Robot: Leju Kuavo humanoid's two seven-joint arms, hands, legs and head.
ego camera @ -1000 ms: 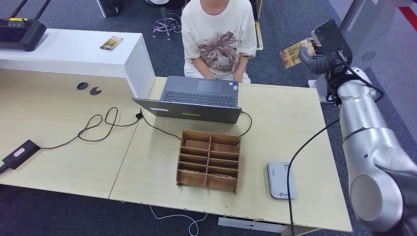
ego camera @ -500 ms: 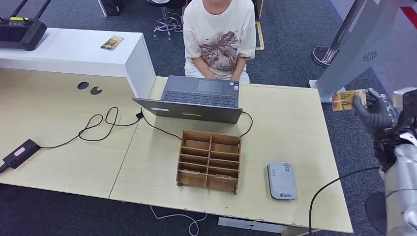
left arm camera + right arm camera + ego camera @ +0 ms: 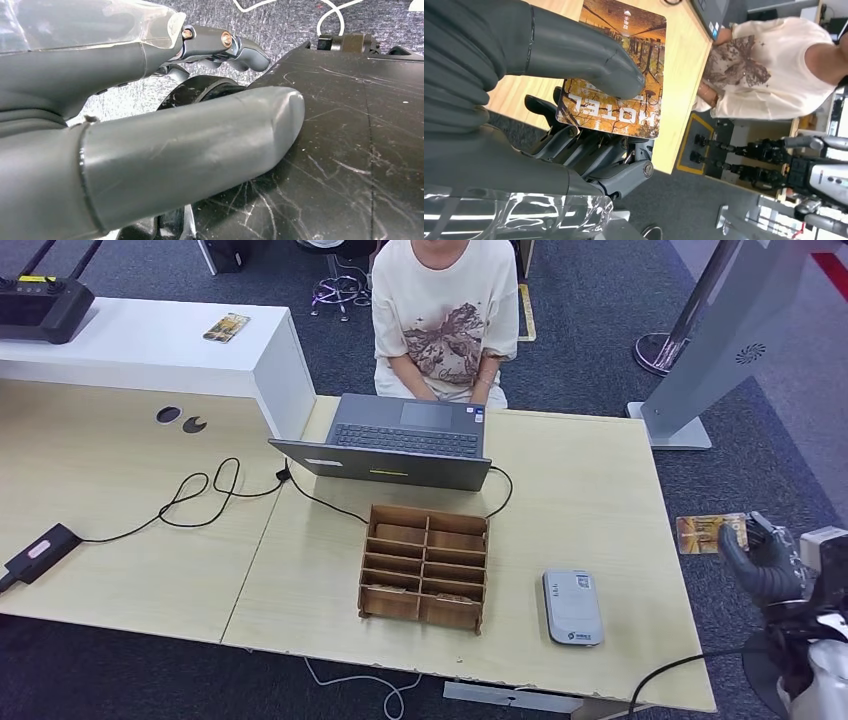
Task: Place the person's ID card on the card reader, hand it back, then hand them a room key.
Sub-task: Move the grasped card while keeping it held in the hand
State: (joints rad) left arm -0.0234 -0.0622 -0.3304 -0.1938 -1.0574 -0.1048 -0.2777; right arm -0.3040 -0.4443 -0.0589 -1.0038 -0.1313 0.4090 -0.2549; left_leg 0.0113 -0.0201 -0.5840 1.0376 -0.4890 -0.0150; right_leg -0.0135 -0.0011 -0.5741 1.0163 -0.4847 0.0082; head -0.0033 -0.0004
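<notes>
Off the desk's (image 3: 600, 470) 3 o'clock edge, my right hand (image 3: 765, 565) pinches a hotel card (image 3: 710, 533); card-reader (image 3: 573, 607) step likely, needing travel toward 9 o'clock.

Light wood desk (image 3: 600, 490), its right edge just left of the right hand (image 3: 765, 565). Nearest the hand: grey card reader (image 3: 572, 607), lying flat nr the front edge. Further from the hand, mid-desk: wooden slotted organiser (image 3: 425, 565), w/ open laptop (image 3: 400, 445) behind it at the far edge. Black cables (image 3: 215, 490) run across the desk's left part to a small black box (image 3: 40, 552), farthest from the hand. White raised counter (image 3: 150, 345) at far left carries a card (image 3: 227, 328) and a black device (image 3: 40, 305).
</notes>
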